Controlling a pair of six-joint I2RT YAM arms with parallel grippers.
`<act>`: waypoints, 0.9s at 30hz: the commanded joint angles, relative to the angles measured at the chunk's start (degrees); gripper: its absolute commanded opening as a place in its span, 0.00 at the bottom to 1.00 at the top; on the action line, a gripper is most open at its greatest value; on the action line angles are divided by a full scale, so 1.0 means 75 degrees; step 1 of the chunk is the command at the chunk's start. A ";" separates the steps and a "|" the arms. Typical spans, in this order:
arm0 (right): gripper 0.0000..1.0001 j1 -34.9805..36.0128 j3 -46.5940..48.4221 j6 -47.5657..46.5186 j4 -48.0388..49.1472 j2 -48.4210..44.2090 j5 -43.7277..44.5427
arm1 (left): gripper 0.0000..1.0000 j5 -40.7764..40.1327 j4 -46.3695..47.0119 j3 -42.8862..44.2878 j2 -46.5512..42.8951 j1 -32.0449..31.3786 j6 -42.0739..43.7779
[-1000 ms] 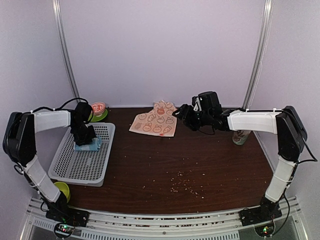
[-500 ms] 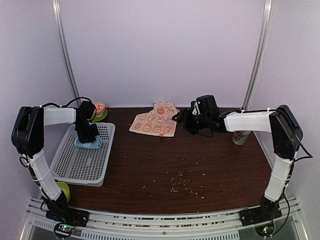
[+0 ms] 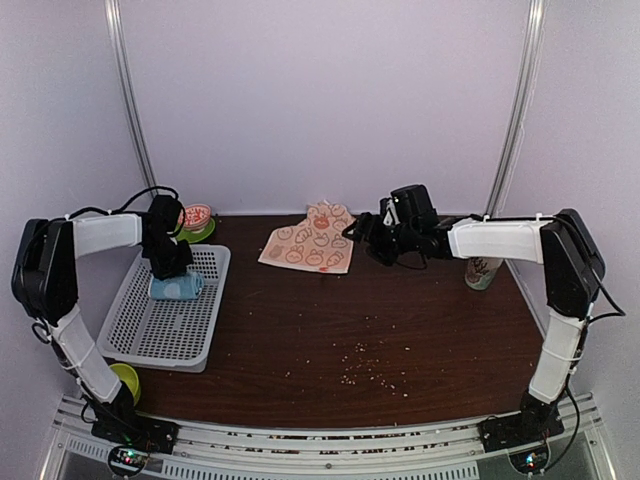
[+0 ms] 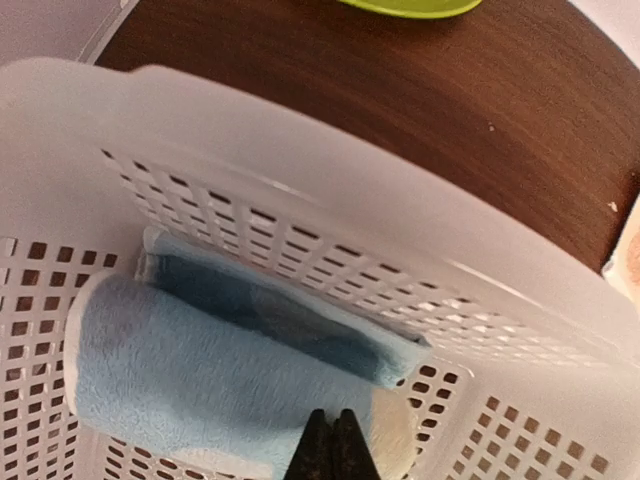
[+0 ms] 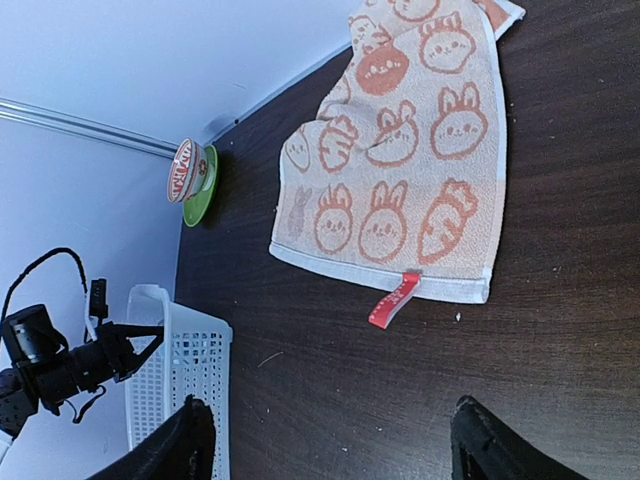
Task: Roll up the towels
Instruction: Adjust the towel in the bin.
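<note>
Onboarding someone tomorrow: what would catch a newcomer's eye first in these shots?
The cream rabbit towel lying spread and unrolled at the table's far middle, with the open right gripper beside it. Next, the light blue towel, already rolled, inside the white basket at left, the shut left gripper at it.

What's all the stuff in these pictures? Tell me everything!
blue towel: one, light blue, rolled up inside the basket
rabbit towel: one, cream with orange rabbits, spread flat at the far middle of the table
basket: one, white, left side of the table
little bowl: one, red and white, on the saucer
saucer: one, green, behind the basket
cup: one, pale, far right
round thing: one, yellow-green, near left corner
crumbs: many, pale, near middle
table: one, dark brown
left hand: one, black, shut, over the blue towel
right hand: one, black, open, beside the rabbit towel
</note>
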 commanded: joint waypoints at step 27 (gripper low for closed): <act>0.82 -0.0381 0.2074 0.0694 -0.0882 0.1665 0.1188 | 0.02 0.0700 -0.0043 -0.2218 -0.2518 -0.0074 -0.0038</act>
